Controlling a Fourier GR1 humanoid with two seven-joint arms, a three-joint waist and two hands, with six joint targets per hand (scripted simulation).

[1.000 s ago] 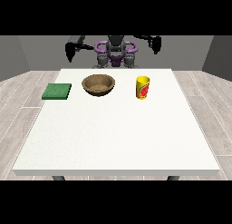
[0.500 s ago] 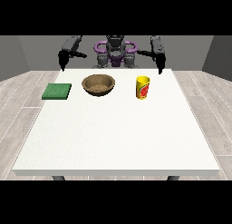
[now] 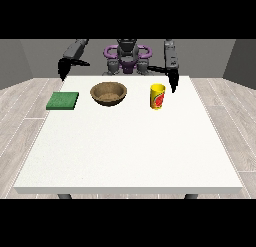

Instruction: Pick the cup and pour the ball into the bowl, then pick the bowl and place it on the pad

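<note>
A yellow cup [image 3: 157, 96] with a red mark stands upright on the white table [image 3: 130, 146], right of centre at the back. To its left sits a brown bowl [image 3: 108, 93], and further left a flat green pad [image 3: 63, 100]. I cannot see the ball; the cup's inside is hidden. The hand at the view's right [image 3: 173, 81] hangs fingers down just right of and behind the cup, apart from it. The hand at the view's left [image 3: 62, 68] hangs above the table's back left corner, behind the pad. Neither hand holds anything.
The robot's torso [image 3: 127, 58] stands behind the table's far edge. Grey floor surrounds the table on both sides. The cup, bowl and pad line up along the back of the table.
Both arms have swung down and forward from their raised pose. The hand at the view's right has dropped close to the cup. Cup, bowl and pad have not moved.
</note>
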